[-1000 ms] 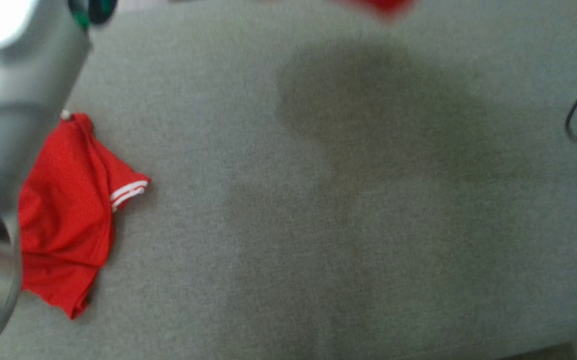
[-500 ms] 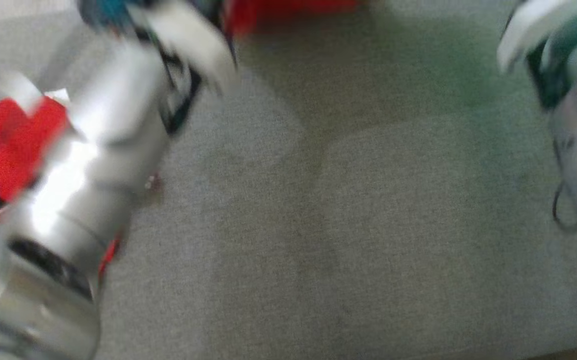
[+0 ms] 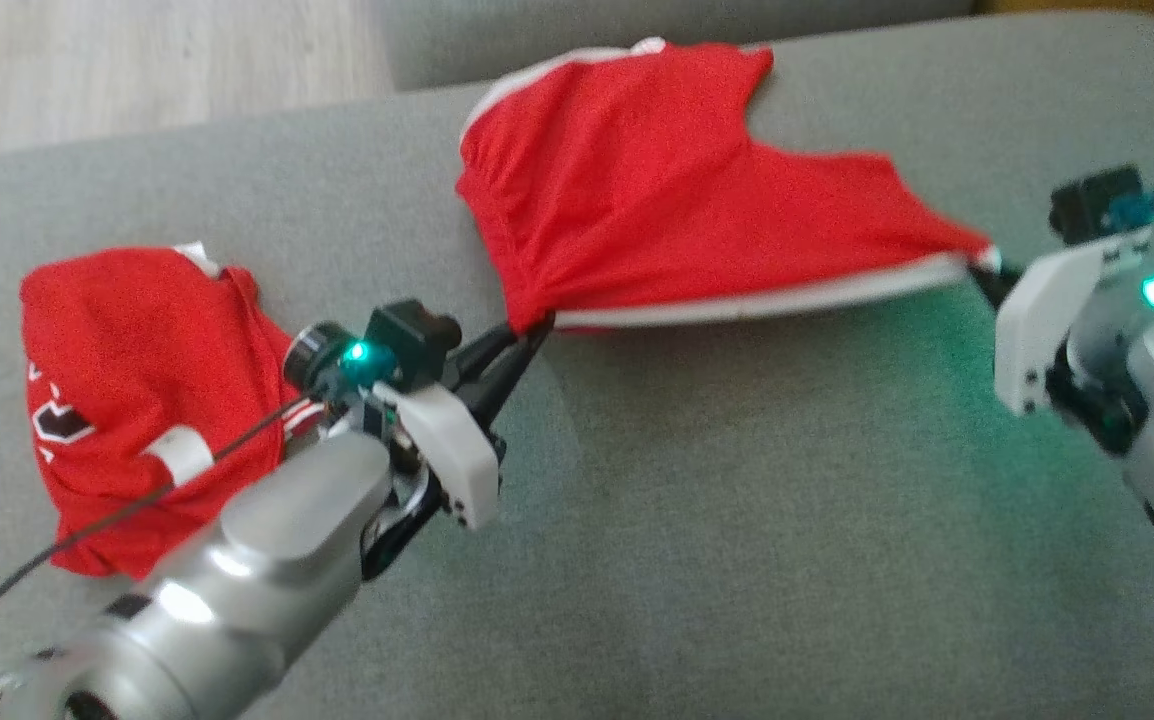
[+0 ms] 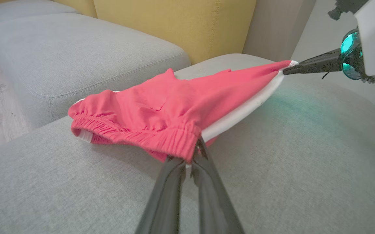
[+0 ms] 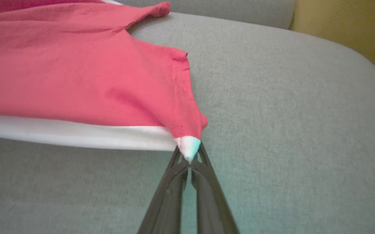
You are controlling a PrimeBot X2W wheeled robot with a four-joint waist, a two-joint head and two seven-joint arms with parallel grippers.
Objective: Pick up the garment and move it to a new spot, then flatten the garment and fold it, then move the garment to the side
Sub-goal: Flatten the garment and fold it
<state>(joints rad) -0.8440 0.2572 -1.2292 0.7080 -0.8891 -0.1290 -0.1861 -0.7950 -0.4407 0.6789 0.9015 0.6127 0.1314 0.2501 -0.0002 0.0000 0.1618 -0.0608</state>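
Note:
The garment (image 3: 657,200) is a pair of red shorts with a white side stripe and an elastic waistband, stretched between both grippers just above the grey sofa cushion (image 3: 737,520). My left gripper (image 3: 534,328) is shut on the waistband corner (image 4: 192,152). My right gripper (image 3: 985,268) is shut on the white-tipped hem corner (image 5: 188,148). The white stripe (image 5: 77,135) runs taut along the near edge between them. The garment's far part rests on the cushion (image 4: 125,107).
A second red garment (image 3: 127,370) with a dark print and white trim lies crumpled at the cushion's left. Another grey cushion (image 4: 77,48) and a yellow backrest (image 4: 174,22) stand beyond. Wooden floor (image 3: 137,70) lies past the far edge.
The head camera has swung a lot, so the whole picture shifted. Both grippers and the stretched shorts have come fully into view; earlier only a red sliver showed at the top edge.

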